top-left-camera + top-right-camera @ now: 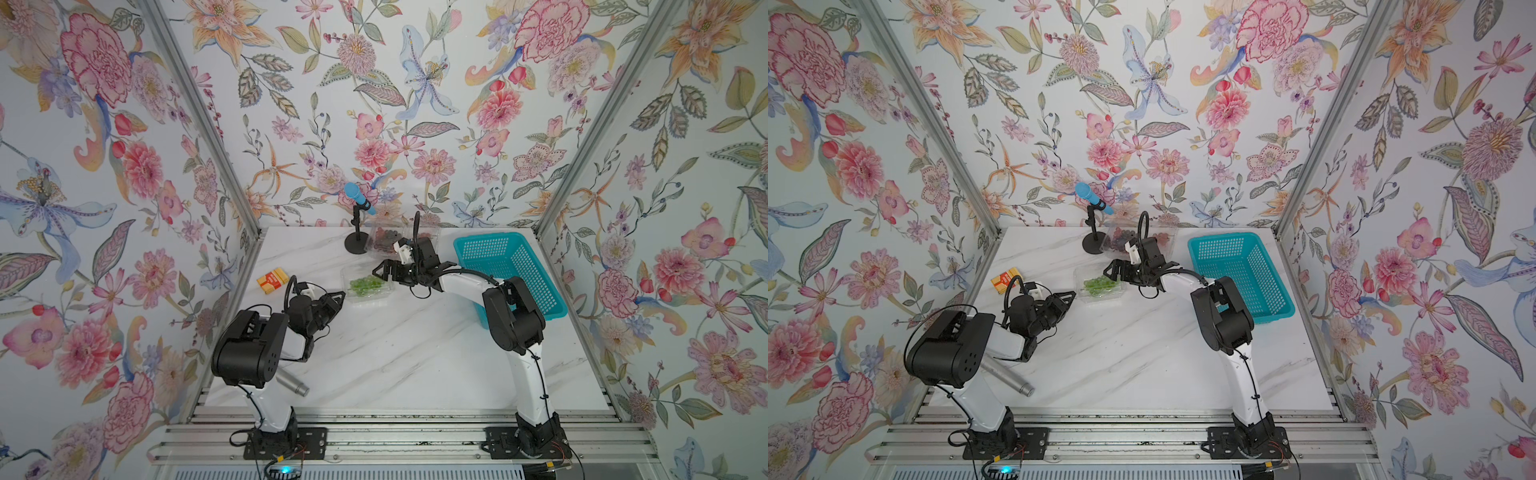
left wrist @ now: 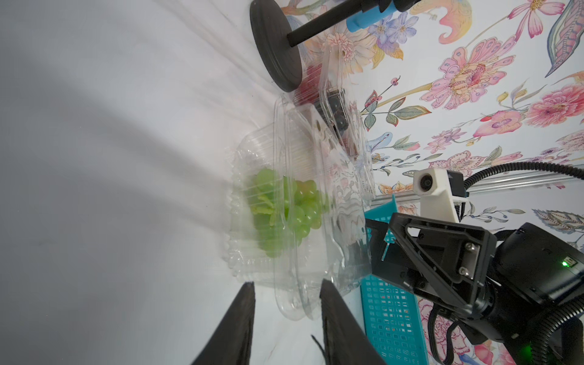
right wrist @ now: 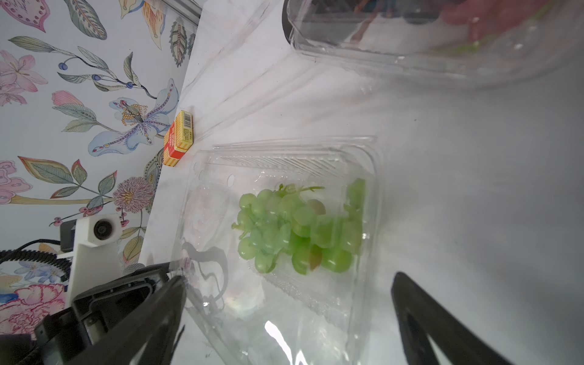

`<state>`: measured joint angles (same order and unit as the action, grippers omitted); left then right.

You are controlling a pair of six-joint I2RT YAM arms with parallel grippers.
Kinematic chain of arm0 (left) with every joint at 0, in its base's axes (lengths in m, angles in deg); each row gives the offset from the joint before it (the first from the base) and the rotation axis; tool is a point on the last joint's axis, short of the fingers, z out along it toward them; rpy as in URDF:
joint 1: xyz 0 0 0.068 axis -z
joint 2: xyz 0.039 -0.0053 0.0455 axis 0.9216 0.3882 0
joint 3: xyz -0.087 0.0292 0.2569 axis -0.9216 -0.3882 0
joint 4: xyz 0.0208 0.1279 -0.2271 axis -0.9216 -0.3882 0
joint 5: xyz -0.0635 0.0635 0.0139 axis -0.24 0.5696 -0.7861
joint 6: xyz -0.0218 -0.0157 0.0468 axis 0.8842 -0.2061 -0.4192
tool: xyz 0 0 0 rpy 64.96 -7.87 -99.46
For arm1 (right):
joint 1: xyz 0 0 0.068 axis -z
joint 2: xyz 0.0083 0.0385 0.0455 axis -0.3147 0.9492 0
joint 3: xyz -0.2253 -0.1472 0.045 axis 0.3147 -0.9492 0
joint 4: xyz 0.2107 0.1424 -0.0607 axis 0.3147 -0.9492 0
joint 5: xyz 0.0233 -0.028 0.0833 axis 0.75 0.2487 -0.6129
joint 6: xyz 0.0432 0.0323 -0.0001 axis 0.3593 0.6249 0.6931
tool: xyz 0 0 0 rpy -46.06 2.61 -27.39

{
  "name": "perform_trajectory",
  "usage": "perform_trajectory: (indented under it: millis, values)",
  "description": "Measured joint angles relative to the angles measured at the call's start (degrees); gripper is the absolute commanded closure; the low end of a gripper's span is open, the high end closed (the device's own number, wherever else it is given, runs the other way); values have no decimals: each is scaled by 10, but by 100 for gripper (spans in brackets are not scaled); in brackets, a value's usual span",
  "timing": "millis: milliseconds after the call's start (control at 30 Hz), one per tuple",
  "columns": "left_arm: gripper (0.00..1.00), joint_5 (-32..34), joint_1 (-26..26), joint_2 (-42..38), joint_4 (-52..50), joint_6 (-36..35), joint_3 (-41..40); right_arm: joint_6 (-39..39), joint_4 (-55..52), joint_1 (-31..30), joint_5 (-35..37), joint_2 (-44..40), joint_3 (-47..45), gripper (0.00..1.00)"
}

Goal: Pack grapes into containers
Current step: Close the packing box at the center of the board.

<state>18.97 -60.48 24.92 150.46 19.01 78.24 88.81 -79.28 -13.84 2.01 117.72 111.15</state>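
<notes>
Clear thin plastic is being straddled by the left hand: its fingers are being kept part open around the edge of the green-grape container, on the side turned away from the teal basket. The right hand is being held wide open and empty just above the container's basket-facing side, so it is being judged the freer hand for pressing the lid. Whether the lid is snapped cannot be told. The container's long axis is being pointed roughly toward the basket.

Three bunches are being counted, each boxed:
- The green grapes are lying inside the first container.
- The dark grapes are lying in a second container, beside the microphone stand.
- The red-pink grapes are lying in a third container, nearer the basket.

One basket is being seen on the bench.
</notes>
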Motion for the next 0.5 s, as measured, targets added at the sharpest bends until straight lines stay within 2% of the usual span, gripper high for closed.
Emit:
perform_trajectory:
  millis: [500]
  values:
    - [69, 0, 0, 18, 0, 0, 9, -3, -6, -3, 6, 10, 4, 0]
